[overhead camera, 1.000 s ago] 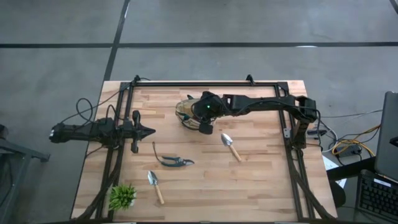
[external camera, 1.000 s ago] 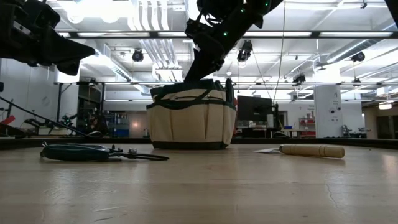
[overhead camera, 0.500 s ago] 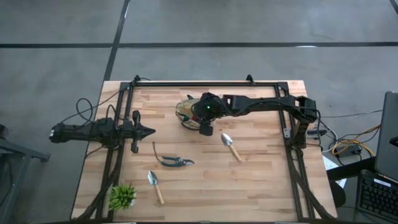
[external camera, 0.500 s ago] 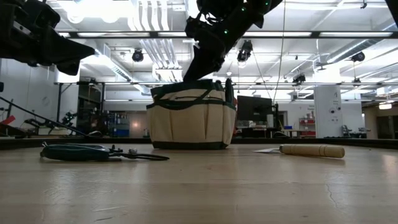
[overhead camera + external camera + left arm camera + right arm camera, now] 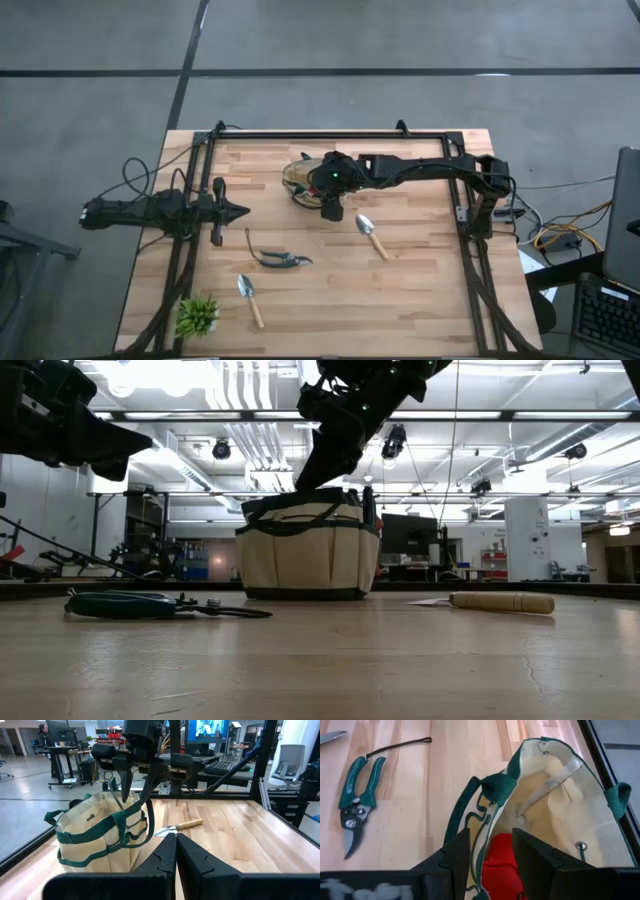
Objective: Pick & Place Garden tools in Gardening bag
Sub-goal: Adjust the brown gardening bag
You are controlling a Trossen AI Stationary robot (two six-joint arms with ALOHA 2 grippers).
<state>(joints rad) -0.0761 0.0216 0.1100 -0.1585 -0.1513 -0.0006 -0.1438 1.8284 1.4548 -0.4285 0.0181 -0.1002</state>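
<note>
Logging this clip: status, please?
Right gripper open over bag, red item inside. Left gripper shut, parked. Shears, two trowels still out.

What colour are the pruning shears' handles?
Green, clearest in the right wrist view: pruning shears.

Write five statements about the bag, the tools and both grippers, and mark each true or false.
1. The right gripper is open above the gardening bag. True.
2. The pruning shears are inside the bag. False: they lie on the table.
3. A red item lies inside the bag. True.
4. The left gripper holds a trowel. False: it is shut and empty, at the table's left side.
5. Both trowels lie on the table. True.
</note>
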